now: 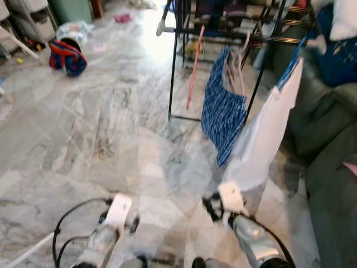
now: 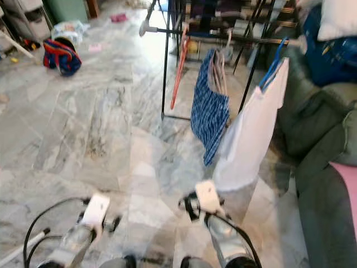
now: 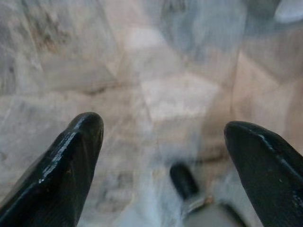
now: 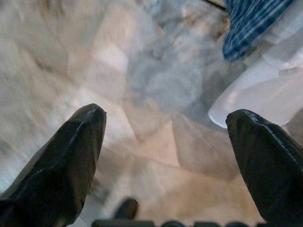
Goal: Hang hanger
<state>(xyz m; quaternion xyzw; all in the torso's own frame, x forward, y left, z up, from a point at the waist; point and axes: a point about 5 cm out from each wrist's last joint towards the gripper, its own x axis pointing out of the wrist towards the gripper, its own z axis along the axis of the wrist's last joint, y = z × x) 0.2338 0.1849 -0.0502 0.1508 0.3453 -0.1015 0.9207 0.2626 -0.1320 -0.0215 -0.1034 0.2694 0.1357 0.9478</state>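
Note:
A blue hanger (image 1: 290, 64) carrying a white garment (image 1: 262, 139) hangs at the right end of a black clothes rack (image 1: 223, 34). A blue checked cloth (image 1: 223, 111) on pale pink hangers (image 1: 237, 67) hangs beside it, and an orange-red hanger (image 1: 193, 67) dangles further left. Both arms are held low over the marble floor, short of the rack. My left gripper (image 3: 163, 127) is open with only floor between its fingers. My right gripper (image 4: 166, 116) is also open and holds nothing; the white garment's hem (image 4: 265, 94) lies just beyond one finger.
A green sofa (image 1: 329, 156) stands along the right, close to the rack, with a pink item (image 2: 343, 178) on it. A red and blue bag (image 1: 67, 56) and clutter lie at the far left. Marble floor (image 1: 100, 128) stretches ahead on the left.

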